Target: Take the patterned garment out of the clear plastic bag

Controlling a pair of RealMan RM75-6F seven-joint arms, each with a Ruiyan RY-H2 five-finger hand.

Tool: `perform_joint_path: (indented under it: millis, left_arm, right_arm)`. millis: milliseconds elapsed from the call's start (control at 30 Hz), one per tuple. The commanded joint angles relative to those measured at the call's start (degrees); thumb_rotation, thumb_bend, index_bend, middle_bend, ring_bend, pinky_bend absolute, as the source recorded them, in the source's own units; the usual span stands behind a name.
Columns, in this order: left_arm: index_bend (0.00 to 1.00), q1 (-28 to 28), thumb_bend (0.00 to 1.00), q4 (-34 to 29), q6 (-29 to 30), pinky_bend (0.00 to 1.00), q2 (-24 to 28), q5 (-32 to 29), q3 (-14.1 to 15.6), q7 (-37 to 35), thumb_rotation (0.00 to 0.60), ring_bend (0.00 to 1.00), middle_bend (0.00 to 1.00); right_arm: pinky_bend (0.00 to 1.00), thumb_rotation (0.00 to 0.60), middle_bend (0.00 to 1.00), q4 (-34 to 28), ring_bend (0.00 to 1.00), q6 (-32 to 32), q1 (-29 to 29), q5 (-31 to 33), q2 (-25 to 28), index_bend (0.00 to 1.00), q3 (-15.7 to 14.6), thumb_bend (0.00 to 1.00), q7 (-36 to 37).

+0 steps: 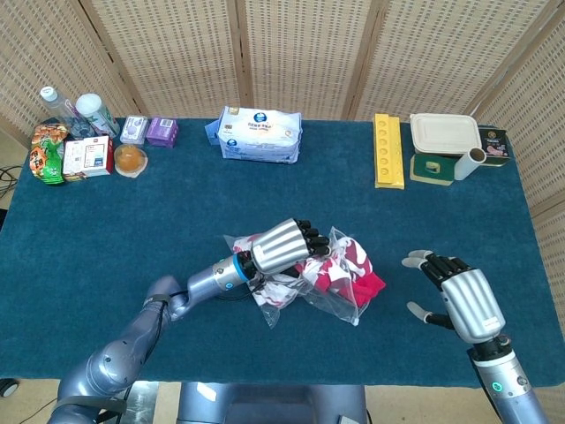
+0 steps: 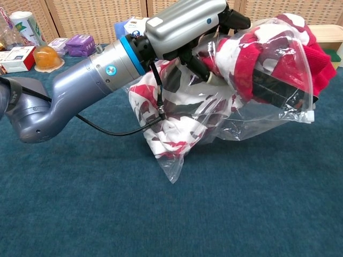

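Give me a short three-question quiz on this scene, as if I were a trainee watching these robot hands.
1. True or false: the left hand grips the clear plastic bag with the patterned garment inside it.
2. Multiple choice: the right hand is A) holding the bag, B) open and apart from the bag, C) resting on the yellow tray.
3. Fill the gap: at the far edge of the blue table, the wipes pack lies to the ___ of the yellow tray in the head view.

Key: 1 true; 2 B; 3 left.
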Motion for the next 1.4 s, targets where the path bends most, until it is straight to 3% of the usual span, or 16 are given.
perform_joint_path:
  millis: [33, 533, 1400]
  left_arm:
    - [0.79, -0.3, 0.43, 0.4, -0.7, 0.66, -0.5, -0.5, -0.2, 0.1, 0.6, 0.65, 0.68]
    - [0.79, -0.7, 0.43, 1.6, -0.3, 0.65, -2.0, -1.7, -0.4, 0.4, 0.6, 0.65, 0.68]
    - [0.79, -2.4, 0.43, 2.4, -2.1, 0.63, -4.2, -2.5, -0.1, 2.3, 0.6, 0.64, 0.68]
  right_arm:
    - [0.5, 0.6, 0.33, -0.9, 0.45, -0.6, 0.6, 0.0, 0.0, 0.32, -0.1, 0.18, -0.1]
    - [0.57, 0.6, 0.34, -3.6, 0.49, -4.6, 2.2, 7.0, -0.9, 0.35, 0.5, 0.15, 0.1]
    - [0.53, 0.6, 0.31, -10.8, 0.46, -14.5, 9.2, 12.6, 1.9, 0.34, 2.4, 0.14, -4.3]
